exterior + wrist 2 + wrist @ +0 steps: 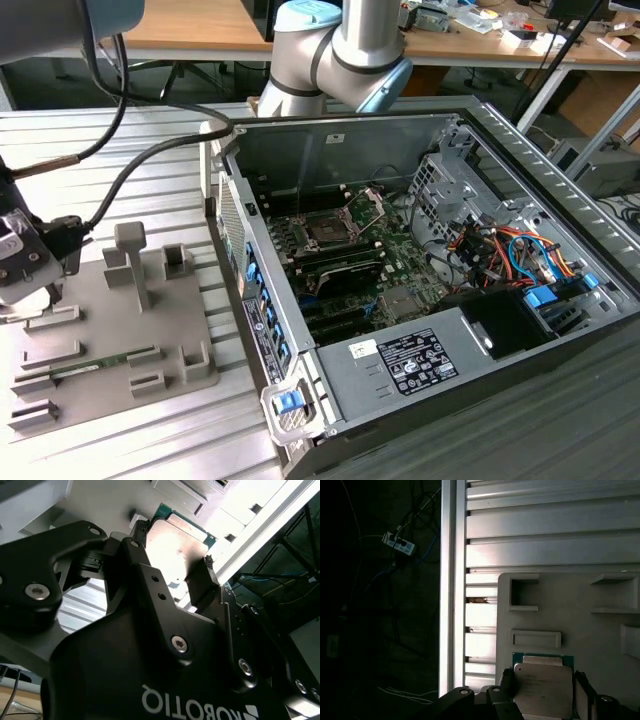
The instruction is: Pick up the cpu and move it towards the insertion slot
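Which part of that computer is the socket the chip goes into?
Find the open computer case on the exterior view's right and the green board inside it. The socket is the dark square with a shiny metal frame and a raised silver bracket, unlike the long black slots beside it.

End effector: held directly over the cpu, pointed downward.
Fingers: closed against two opposite edges of the cpu.
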### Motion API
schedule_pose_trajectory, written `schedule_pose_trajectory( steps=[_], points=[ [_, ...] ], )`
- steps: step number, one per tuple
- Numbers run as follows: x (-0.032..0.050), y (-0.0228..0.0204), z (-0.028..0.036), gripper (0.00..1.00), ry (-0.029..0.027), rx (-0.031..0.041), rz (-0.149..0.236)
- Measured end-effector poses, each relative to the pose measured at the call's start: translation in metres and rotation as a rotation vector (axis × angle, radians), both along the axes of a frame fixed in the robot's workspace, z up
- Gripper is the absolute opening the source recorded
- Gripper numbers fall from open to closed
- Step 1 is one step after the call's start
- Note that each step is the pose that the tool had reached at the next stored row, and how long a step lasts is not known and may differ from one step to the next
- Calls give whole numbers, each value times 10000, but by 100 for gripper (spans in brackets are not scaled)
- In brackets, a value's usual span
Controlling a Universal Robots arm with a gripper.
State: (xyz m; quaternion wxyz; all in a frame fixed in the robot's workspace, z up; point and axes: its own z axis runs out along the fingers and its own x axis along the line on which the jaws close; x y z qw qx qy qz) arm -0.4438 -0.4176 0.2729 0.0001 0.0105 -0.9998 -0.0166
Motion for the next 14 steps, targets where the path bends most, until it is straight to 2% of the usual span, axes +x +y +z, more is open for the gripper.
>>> schedule_pose_trajectory(
  steps=[14],
  points=[
    [0,0,282,55,1,0,0]
  ],
)
